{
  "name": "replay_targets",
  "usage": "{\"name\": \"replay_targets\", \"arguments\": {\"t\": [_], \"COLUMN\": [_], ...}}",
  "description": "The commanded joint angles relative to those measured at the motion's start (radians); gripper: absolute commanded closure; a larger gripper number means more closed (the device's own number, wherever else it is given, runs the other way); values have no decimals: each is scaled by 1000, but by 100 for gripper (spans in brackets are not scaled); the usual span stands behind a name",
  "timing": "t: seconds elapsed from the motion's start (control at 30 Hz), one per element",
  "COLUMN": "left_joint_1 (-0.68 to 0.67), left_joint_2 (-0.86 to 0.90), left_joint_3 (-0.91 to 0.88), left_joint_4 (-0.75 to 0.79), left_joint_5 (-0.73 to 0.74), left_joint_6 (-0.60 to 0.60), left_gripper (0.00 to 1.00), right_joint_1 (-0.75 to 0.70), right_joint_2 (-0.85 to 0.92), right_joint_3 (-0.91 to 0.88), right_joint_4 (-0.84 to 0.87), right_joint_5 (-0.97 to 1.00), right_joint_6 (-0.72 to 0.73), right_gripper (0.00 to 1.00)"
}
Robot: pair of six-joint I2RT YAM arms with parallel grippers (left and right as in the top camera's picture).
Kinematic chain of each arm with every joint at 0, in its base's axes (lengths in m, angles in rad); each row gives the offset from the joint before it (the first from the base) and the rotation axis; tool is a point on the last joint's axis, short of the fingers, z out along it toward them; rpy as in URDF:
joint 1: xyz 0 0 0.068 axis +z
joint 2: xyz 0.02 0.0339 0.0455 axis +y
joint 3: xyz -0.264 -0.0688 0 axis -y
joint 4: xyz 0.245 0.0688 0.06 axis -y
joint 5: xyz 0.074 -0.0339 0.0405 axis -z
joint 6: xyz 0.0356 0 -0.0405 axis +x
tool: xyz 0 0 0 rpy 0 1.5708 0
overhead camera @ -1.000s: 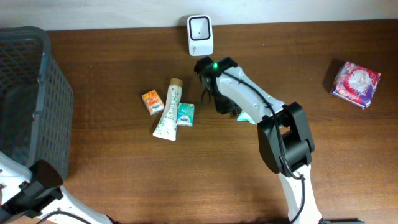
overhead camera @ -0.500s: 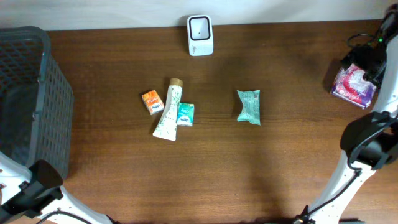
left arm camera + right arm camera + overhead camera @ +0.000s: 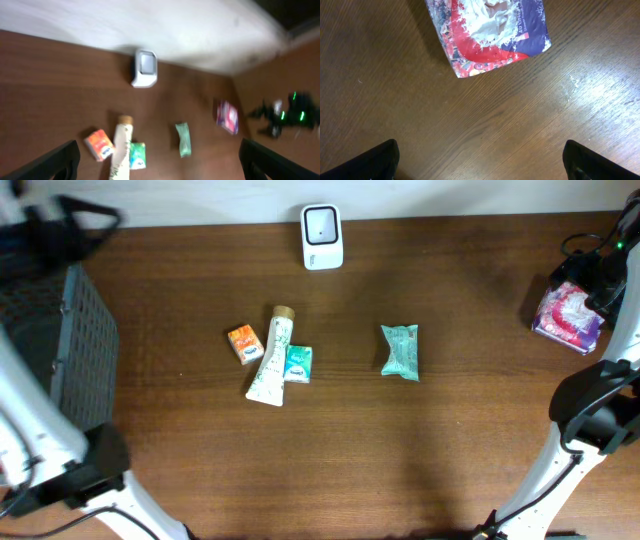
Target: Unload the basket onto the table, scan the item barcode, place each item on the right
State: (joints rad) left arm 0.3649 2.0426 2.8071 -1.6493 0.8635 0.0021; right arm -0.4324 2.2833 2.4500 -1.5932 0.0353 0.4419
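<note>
The white scanner [image 3: 321, 235] stands at the table's back edge and also shows in the left wrist view as scanner [image 3: 145, 69]. An orange packet [image 3: 245, 343], a white tube [image 3: 271, 356], a small teal packet [image 3: 298, 363] and a green packet [image 3: 401, 351] lie mid-table. A red and purple pack [image 3: 571, 315] lies far right. My right gripper [image 3: 482, 167] hangs open just beside that pack [image 3: 492, 32], with bare wood between its fingers. My left gripper [image 3: 160, 167] is open and empty, high above the table. No barcode shows.
A dark mesh basket [image 3: 50, 340] fills the left edge, with my blurred left arm [image 3: 60, 225] above it. My right arm [image 3: 605, 280] stands along the right edge. Bare wood lies between the green packet and the red pack.
My right arm swung from the table's middle to the far right, leaving the green packet lying there, and its jaws opened wide. The left arm rose over the basket.
</note>
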Motion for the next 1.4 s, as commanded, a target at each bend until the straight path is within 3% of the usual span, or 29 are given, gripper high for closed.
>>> {"name": "replay_targets", "arguments": {"t": [0.0,0.13,0.3,0.37,0.47,0.7,0.87,0.9,0.97,1.03,1.1,1.3,1.37], "left_joint_1": [-288,-634,-880,-914,-921,-923,-936,-941,-947,-945,-931,-778,-724], "left_joint_2": [55,196,452,546,675,858,932,936,936,936,925,672,602], "left_joint_3": [7,7,7,7,7,7,4,4,4,5,5,129,156], "left_joint_4": [26,98,160,165,156,243,284,284,279,264,262,261,265], "left_joint_5": [-245,-285,-390,-391,-386,-70,-64,-90,-162,-209,-208,-206,-205], "left_joint_6": [37,37,36,-15,-193,-196,-196,-196,-196,-187,-171,129,132], "left_gripper": [1,1,1,1,1,3,48,63,78,100,100,100,100], "right_joint_1": [-6,-6,-6,-6,-6,-6,-6,-6,-6,-6,-6,-6,-6], "right_joint_2": [-5,-5,-5,-5,-5,-4,-5,-5,-5,-5,-5,-5,-5], "right_joint_3": [-4,-4,-4,-4,-4,-4,-4,-4,-4,-4,-4,-4,-4], "right_joint_4": [1,1,1,1,1,1,1,1,1,1,1,1,1], "right_joint_5": [-2,-2,-2,-2,-2,-2,-2,-2,-2,-2,-2,-2,-2], "right_joint_6": [1,1,1,0,1,1,1,0,1,1,1,1,1], "right_gripper": [1,1,1,1,1,1,1,1,1,1,1,1,1]}}
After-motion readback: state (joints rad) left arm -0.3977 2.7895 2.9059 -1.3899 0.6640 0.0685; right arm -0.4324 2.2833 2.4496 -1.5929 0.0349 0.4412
